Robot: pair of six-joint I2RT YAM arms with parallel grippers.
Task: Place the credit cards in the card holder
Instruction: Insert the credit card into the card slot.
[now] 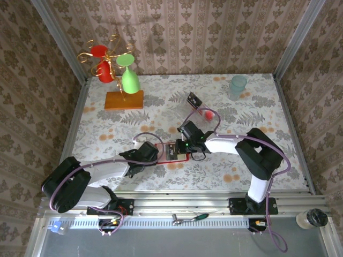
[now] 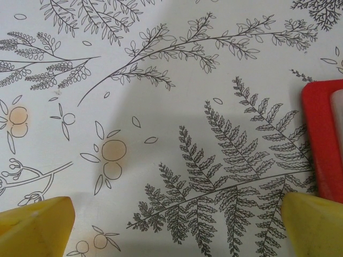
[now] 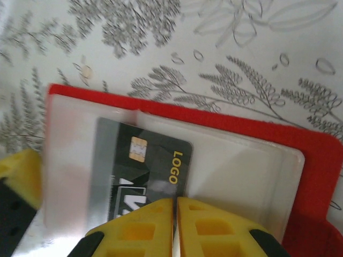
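The red card holder lies open on the patterned cloth, its pale clear pocket facing up. A black credit card with a gold chip lies flat on it, its left part under the pocket film. My right gripper is almost shut, its yellow fingertips close together over the card's near edge; the card is not between them. From above, the right gripper sits at the holder. My left gripper is open just left of the holder's red edge. Another black credit card and a clear plastic object with a round red part lie further back.
A wooden-based rack with red and green cups stands at the back left. A pale teal cup stands at the back right. A yellow finger of the left gripper sits by the holder's left side. Patterned walls enclose the table.
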